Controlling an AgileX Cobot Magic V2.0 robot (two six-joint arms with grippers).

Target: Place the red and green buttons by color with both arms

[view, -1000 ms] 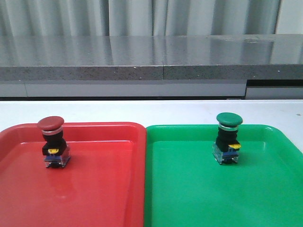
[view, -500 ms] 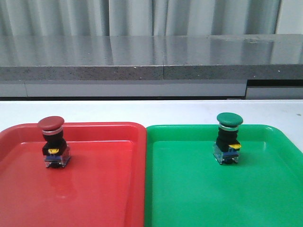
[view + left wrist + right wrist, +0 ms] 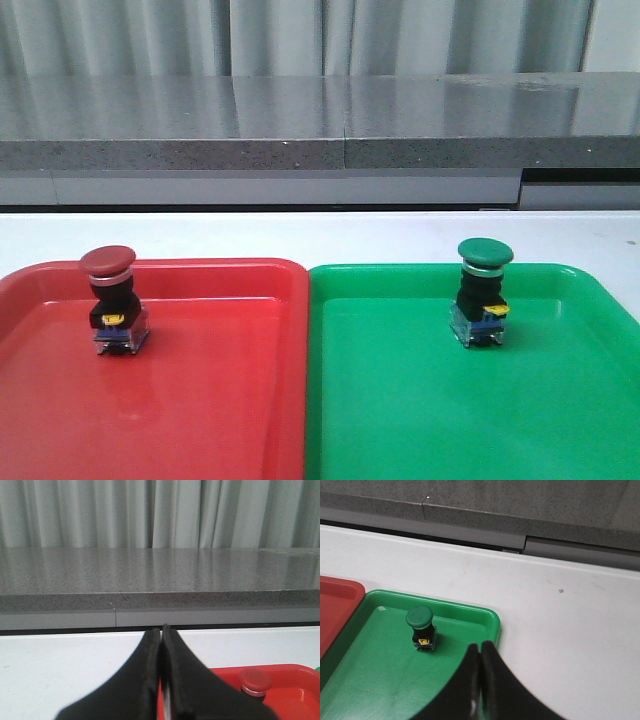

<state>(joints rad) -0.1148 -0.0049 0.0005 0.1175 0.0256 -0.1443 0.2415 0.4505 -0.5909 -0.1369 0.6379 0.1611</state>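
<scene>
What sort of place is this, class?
Probably a lab or test bench: a white table holding a red tray and a green tray, a grey speckled counter, and grey curtains behind.

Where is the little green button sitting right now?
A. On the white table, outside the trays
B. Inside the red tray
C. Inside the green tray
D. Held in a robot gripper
C: the green button stands upright on the floor of the green tray, while the red button stands in the red tray, and both grippers are shut and holding nothing.
</scene>
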